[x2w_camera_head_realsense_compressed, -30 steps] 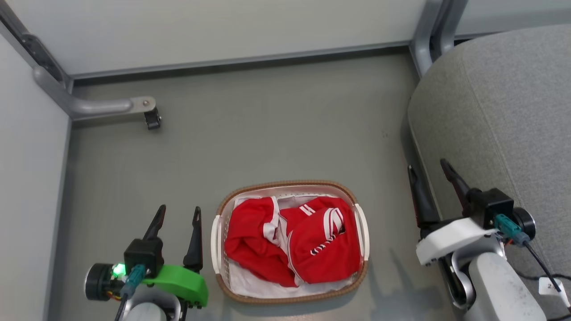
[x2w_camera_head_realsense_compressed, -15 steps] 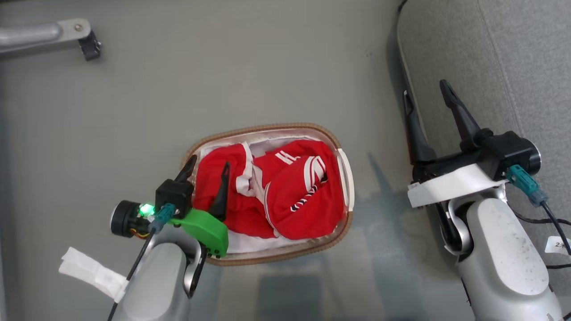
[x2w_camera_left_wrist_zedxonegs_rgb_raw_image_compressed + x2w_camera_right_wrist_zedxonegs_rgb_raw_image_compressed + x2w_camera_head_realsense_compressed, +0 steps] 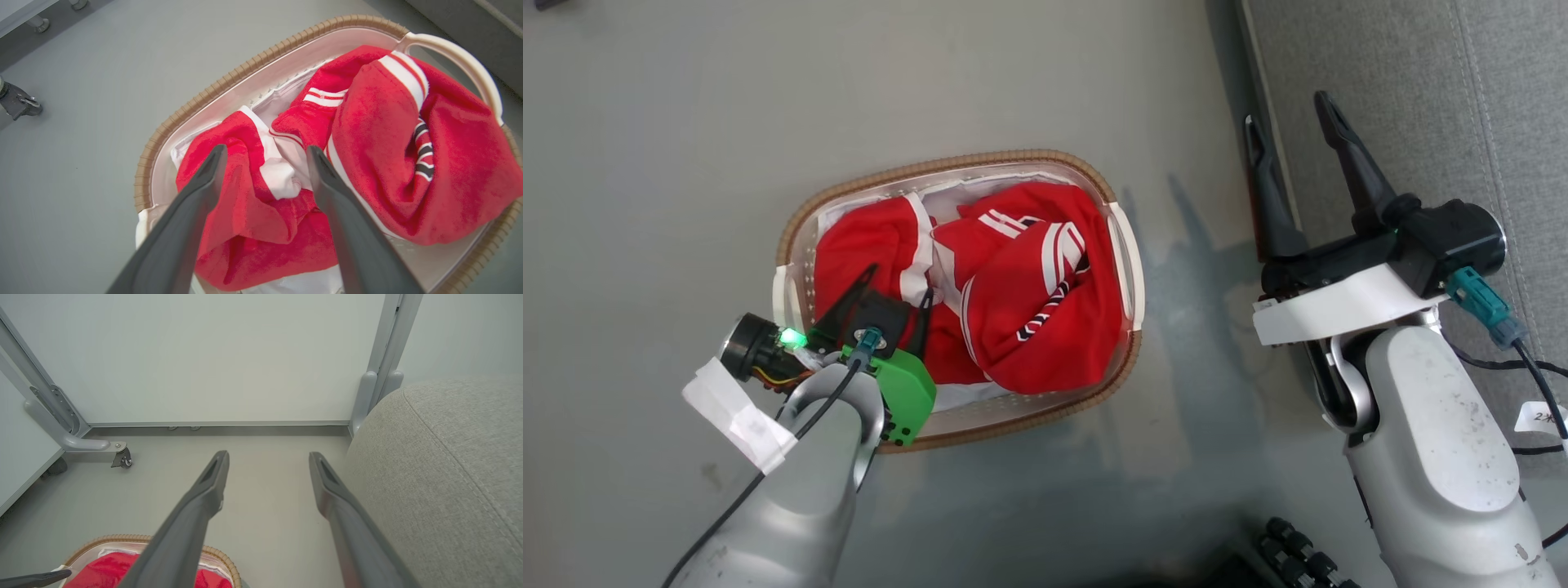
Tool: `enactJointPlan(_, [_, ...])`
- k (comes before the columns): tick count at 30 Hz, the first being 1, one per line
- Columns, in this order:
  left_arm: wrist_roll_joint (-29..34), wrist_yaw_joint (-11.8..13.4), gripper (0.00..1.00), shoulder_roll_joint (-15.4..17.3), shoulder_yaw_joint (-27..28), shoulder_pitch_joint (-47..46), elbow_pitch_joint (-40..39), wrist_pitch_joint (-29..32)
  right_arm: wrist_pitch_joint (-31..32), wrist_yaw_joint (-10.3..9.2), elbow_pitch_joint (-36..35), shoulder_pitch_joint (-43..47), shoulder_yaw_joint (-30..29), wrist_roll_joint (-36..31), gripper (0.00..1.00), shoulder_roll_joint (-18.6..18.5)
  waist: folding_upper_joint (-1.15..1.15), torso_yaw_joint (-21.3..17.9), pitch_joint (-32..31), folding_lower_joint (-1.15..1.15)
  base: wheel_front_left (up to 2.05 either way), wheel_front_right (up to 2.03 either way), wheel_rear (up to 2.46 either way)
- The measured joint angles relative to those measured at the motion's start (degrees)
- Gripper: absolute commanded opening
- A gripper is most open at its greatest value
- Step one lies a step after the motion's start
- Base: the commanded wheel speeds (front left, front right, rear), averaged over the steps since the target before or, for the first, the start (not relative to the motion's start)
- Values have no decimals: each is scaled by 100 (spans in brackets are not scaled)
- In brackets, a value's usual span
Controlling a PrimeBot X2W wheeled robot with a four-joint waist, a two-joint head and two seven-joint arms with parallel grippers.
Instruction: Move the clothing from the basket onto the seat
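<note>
Two red garments fill the basket [image 3: 1094,175] on the floor: a plain red one with white trim [image 3: 858,245] on its left, and one with dark-and-white striped edging [image 3: 1045,318] on its right. My left gripper [image 3: 900,279] is open, tilted down over the left garment [image 3: 241,212], its fingers straddling a white fold [image 3: 282,179]; they are still well above the cloth. My right gripper [image 3: 1284,109] hangs open beside the basket, at the edge of the grey seat [image 3: 1421,98], holding nothing.
Grey floor surrounds the basket [image 3: 222,559]. A white wall panel [image 3: 212,355] with grey metal legs and a caster [image 3: 121,459] stands beyond. The seat [image 3: 449,477] takes up the right side. Dark cables [image 3: 1535,384] trail off my right wrist.
The head camera has tilted down, so the whole scene shifted. My left gripper came from beside the basket to over the left red garment and dipped toward it. The right gripper stayed open.
</note>
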Motion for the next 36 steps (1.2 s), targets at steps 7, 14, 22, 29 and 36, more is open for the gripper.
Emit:
enactJointPlan(7, [286, 290, 100, 132, -238, -612, 1116, 1, 0, 0, -4, -79, 62, 44, 100, 16, 0, -200, 314, 0, 0, 0, 0])
enactJointPlan(14, [609, 369, 100, 142, -620, -1016, 1642, 312, 0, 0, -10, -78, 122, 219, 100, 20, 0, -347, 554, 0, 0, 0, 0])
enactJointPlan(22, [784, 365, 100, 265, -880, -1390, 1795, 1039, 0, 0, -58, -208, 288, 379, 100, 21, 0, -474, 800, -1, 0, 0, 0])
enactJointPlan(29, [945, 242, 100, 339, -1141, -1719, 1825, 1338, 0, 0, -116, -360, 319, 461, 100, 22, 0, -582, 1048, -1, 0, 0, 0])
enactJointPlan(36, [1037, 135, 100, 309, -1359, -1886, 1850, 2150, 0, 0, -188, -442, 390, 554, 100, 21, 0, -717, 1274, -1, 0, 0, 0])
